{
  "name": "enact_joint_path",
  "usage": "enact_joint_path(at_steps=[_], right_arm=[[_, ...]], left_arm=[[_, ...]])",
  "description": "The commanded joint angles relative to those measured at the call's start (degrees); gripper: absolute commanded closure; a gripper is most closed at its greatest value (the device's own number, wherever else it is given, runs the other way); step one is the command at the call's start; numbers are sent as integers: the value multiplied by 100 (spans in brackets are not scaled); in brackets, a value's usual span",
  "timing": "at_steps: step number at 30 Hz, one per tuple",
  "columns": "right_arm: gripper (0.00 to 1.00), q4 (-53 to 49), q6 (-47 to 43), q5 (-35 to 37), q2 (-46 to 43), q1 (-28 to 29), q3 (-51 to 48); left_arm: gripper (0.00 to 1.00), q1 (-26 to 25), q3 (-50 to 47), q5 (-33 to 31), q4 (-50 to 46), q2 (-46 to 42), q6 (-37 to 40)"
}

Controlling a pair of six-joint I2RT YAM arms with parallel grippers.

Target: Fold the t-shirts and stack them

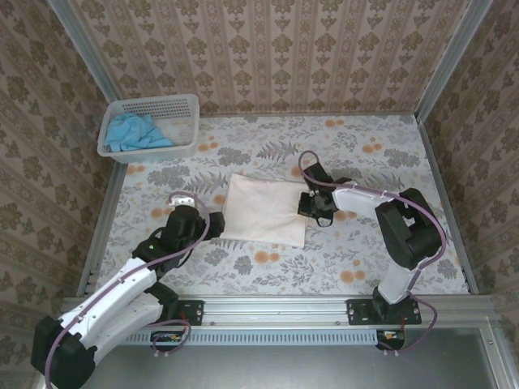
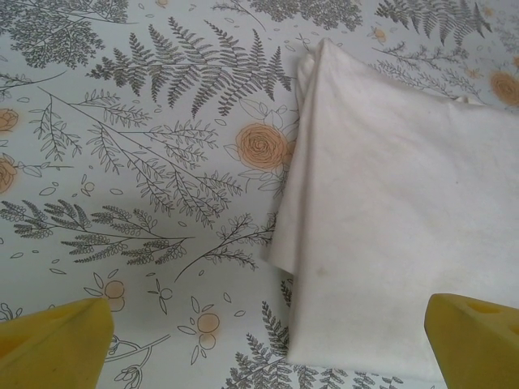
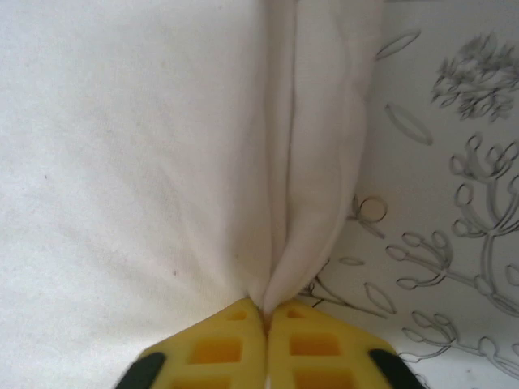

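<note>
Cloth folded into a flat rectangle, the cream-white shirt (image 1: pixel 263 212) lies mid-table. Far left on the floral table (image 1: pixel 389 162), the sky-blue shirt (image 1: pixel 134 131) sits crumpled in a white basket (image 1: pixel 191 104). The left gripper (image 2: pixel 268 356) hovers wide apart and empty at the cream-white shirt's left edge. The right gripper (image 3: pixel 266 324) pinches its right fold, fingers closed.

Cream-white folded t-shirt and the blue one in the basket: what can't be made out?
- Top view: sky-blue crumpled cloth t-shirt bunched in the white perforated plastic basket; its shape is unreadable, too small.
- Right wrist view: right pincer is shut on the cream-white folded cloth t-shirt; pinched layer count hidden inside the grip.
- Left wrist view: the frame edge cuts off that shirt's right side.
</note>
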Motion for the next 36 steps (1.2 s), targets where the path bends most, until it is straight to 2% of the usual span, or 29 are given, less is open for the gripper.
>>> enact_joint_path(at_steps=[1,11,15,20,27,36], right_arm=[[99,-274,-516,604,31,-291,249],[100,-508,-2386,1735,-135,-1821,1060],[100,-484,-2741,1869,230,-2529,1597],[100,-339,-2687,1912,943,-3462,2319],[100,-397,-2808,2145,2058,-3941,3882],[100,-1456,-2755,2395,3713,-4210,6580]], left_arm=[[0,39,-75,-78,-55,-123,-148],[0,65,-189,29,55,-220,-221],[0,75,-246,56,155,-183,-221],[0,92,-260,143,313,-24,-160],[0,99,-276,334,639,322,-39],[0,92,-270,547,1095,776,105]])
